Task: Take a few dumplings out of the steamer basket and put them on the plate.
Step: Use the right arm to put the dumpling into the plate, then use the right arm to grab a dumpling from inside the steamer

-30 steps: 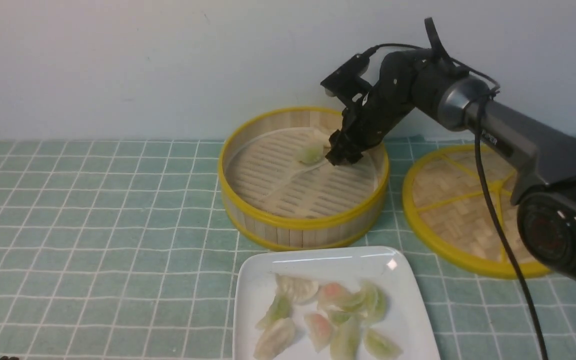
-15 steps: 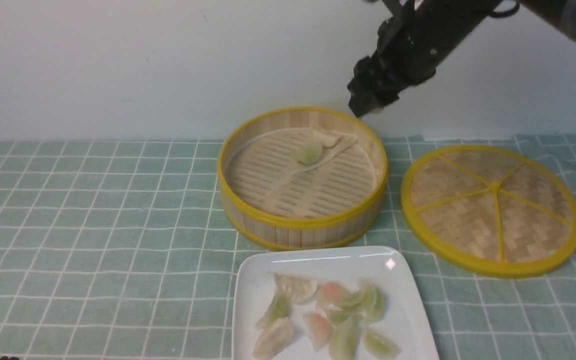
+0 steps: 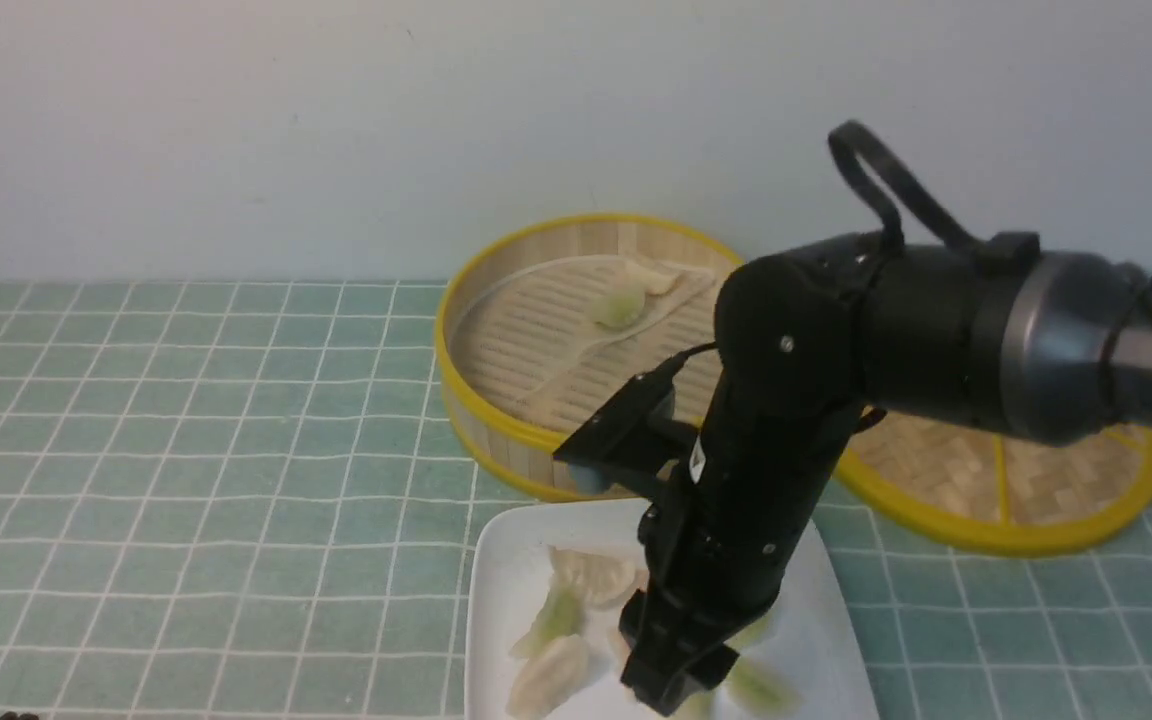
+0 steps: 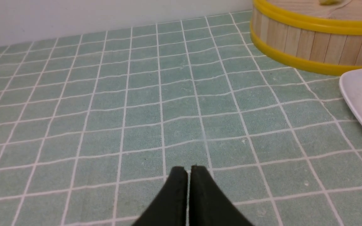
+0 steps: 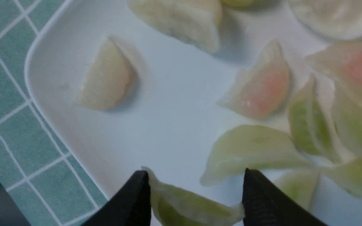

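My right gripper [image 3: 674, 692] hangs low over the white plate [image 3: 498, 570], shut on a pale green dumpling [image 5: 187, 204] that spans the gap between its two fingertips. Several dumplings lie on the plate, among them a whitish one [image 3: 591, 575], a pink one [image 5: 262, 91] and a green one [image 5: 253, 150]. The arm hides much of the plate in the front view. In the steamer basket [image 3: 496, 425] behind it lie a green dumpling [image 3: 619, 305] and a whitish one [image 3: 652, 275]. My left gripper [image 4: 189, 169] is shut and empty over the tablecloth.
The flat woven lid [image 3: 1006, 480] lies right of the basket, partly behind my right arm. A green checked cloth [image 3: 186, 450] covers the table. In the left wrist view the basket wall [image 4: 309, 40] and a corner of the plate [image 4: 361, 94] show.
My right gripper rose out of the steamer basket with a dumpling, swung high, then came down toward me over the plate. The left gripper has not moved.
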You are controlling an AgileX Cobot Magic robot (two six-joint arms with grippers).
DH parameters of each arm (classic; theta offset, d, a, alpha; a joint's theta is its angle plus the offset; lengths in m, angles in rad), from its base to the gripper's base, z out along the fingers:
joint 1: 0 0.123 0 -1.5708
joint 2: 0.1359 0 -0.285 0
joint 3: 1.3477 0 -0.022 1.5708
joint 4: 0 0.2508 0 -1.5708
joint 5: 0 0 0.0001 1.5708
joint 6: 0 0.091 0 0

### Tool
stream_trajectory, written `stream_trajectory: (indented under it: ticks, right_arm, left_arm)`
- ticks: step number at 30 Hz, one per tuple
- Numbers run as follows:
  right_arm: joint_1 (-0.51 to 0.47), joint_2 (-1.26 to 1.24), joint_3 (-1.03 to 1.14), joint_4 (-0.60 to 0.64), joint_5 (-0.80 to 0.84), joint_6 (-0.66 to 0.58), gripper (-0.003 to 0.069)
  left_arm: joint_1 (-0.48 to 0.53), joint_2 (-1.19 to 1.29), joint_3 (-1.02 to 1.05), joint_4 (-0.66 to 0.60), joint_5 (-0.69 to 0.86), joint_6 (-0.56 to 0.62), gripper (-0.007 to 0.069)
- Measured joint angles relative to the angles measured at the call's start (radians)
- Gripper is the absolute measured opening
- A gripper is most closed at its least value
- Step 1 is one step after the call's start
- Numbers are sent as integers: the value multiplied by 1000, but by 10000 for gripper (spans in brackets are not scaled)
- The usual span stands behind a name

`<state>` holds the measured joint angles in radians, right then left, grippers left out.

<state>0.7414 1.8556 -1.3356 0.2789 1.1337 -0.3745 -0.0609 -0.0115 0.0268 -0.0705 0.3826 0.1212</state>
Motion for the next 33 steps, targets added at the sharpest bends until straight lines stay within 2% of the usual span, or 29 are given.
stream_trajectory:
  ticks: [6, 12, 16, 20, 22, 23, 28, 33]
  right_arm:
    - [27, 51, 1, 5, -46, 0, 358]
    - [27, 80, -7, 3, -73, 0, 533]
    - [27, 80, -78, -38, -41, 3, 598]
    - [18, 86, -270, -220, -34, 85, 613]
    - [3, 98, -333, -261, -51, 125, 613]
    - [-34, 127, -436, -297, -72, 162, 613]
    - [-147, 309, -736, -308, -71, 184, 601]
    - [-209, 521, -998, -300, -14, 179, 594]
  left_arm:
    - [0, 0, 0, 0, 0, 0, -6]
    - [0, 0, 0, 0, 0, 0, -6]
    - [0, 0, 0, 0, 0, 0, -6]
    - [0, 0, 0, 0, 0, 0, -6]
    - [0, 0, 0, 0, 0, 0, -6]
    - [0, 0, 0, 0, 0, 0, -6]
    - [0, 0, 0, 0, 0, 0, -6]
    - [0, 0, 0, 0, 0, 0, -6]
